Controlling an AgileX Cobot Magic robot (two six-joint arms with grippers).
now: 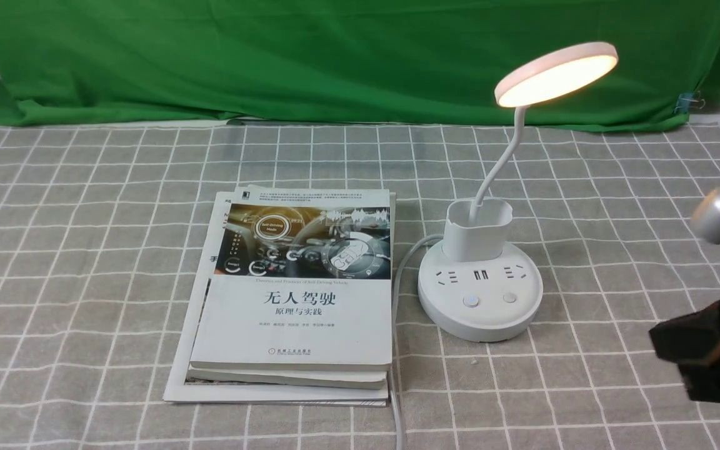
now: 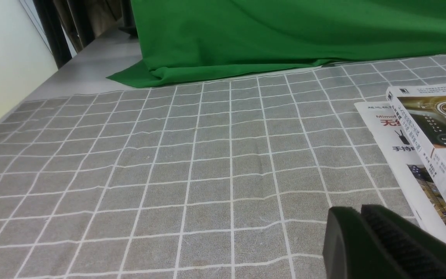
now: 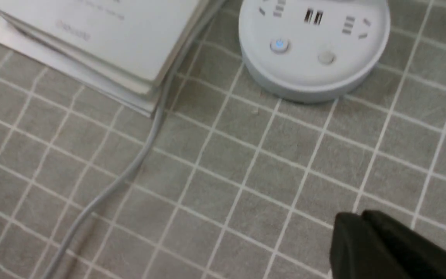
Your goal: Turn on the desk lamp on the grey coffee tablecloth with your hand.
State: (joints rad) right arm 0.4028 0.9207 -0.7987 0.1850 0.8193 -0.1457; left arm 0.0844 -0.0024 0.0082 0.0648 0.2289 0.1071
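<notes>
The desk lamp (image 1: 479,294) stands lit on the grey coffee tablecloth (image 1: 85,250), just right of a stack of books (image 1: 297,312). My right pincer (image 3: 356,228) hangs apart from its base, off to the right and nearer me, jaws together, holding nothing.

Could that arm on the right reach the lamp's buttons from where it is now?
Probably yes. Only bare tablecloth lies between the right gripper and the lamp; the books sit on the lamp's far side, out of the way.
</notes>
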